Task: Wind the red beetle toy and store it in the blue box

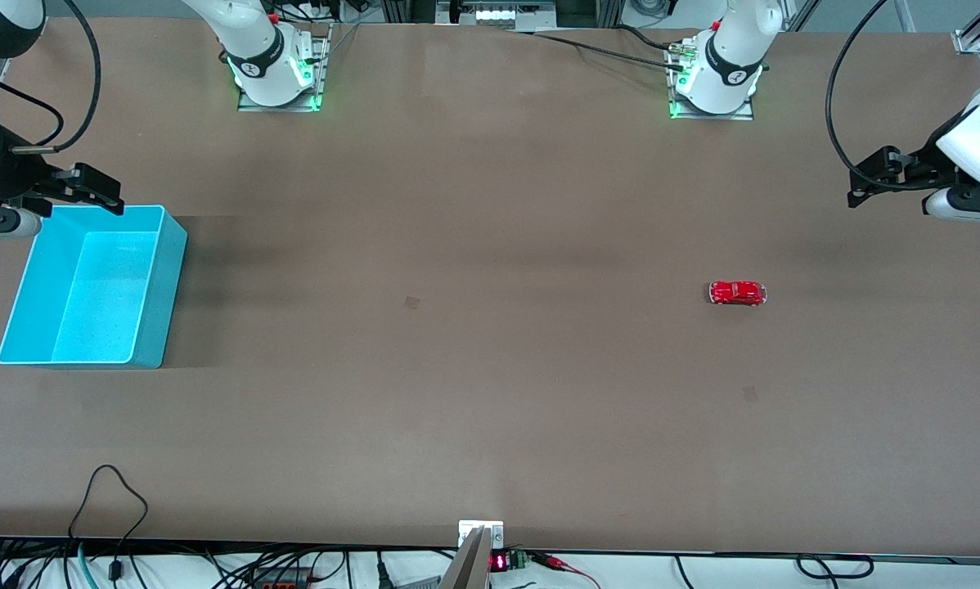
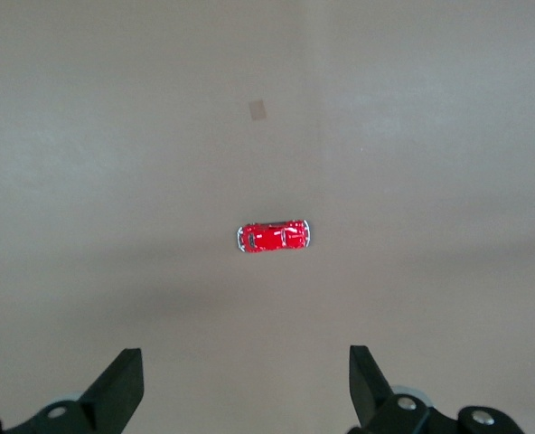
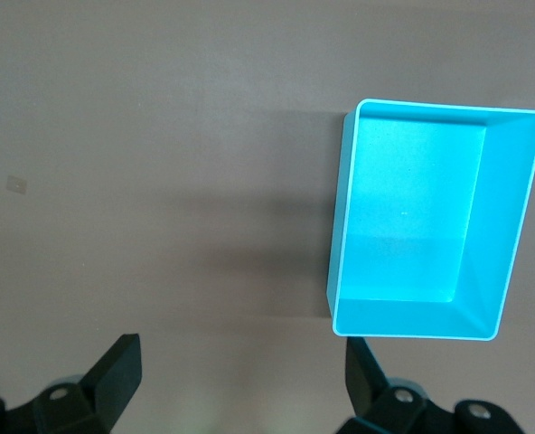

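The red beetle toy (image 1: pixel 737 293) stands on its wheels on the brown table toward the left arm's end. It also shows in the left wrist view (image 2: pixel 275 237). My left gripper (image 1: pixel 866 182) hangs in the air over the table at that end, open and empty (image 2: pixel 246 362), apart from the toy. The blue box (image 1: pixel 167 294) sits open-topped and empty at the right arm's end. My right gripper (image 1: pixel 101 190) hovers over the table beside the box's rim (image 3: pixel 340 226), open and empty (image 3: pixel 240 348).
The two arm bases (image 1: pixel 277 74) (image 1: pixel 715 82) stand along the table's edge farthest from the front camera. Small pale tape marks (image 1: pixel 411 302) (image 1: pixel 749 393) lie flat on the table. Cables (image 1: pixel 105 507) hang at the edge nearest the front camera.
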